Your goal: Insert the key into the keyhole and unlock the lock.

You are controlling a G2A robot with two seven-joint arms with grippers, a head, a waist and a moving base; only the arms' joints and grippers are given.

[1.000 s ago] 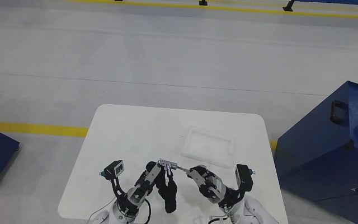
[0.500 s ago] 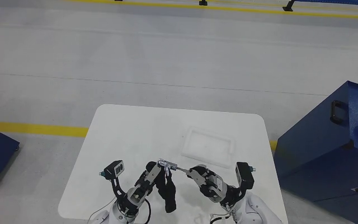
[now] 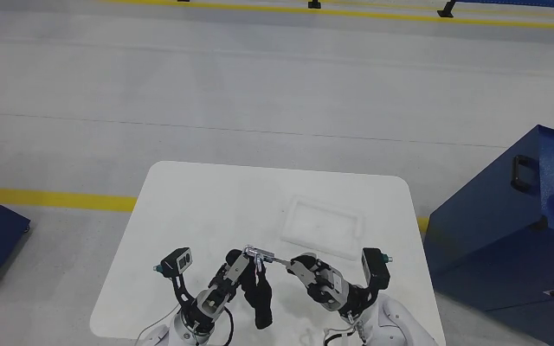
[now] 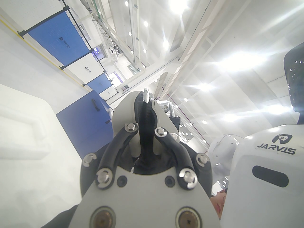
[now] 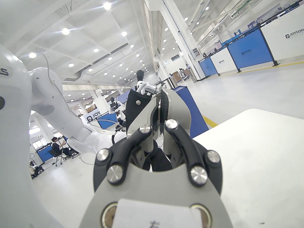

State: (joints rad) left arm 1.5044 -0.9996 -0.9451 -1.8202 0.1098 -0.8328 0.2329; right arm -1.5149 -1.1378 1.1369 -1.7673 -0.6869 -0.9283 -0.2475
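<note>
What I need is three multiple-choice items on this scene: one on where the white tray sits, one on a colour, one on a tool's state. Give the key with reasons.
1. Where is the white tray?
A) flat on the table
B) on the floor
C) in the right tool's grasp

2. What colour is the cabinet beside the table?
A) red
B) green
C) blue

3. How does the left tool stand?
A) wide open
B) shut on the lock
C) lying flat on the table

Key:
1 A, since the top view shows it lying on the tabletop.
2 C, since its panels are blue in the top view.
3 B, since the left wrist view shows it closed around the silver metal piece.
</note>
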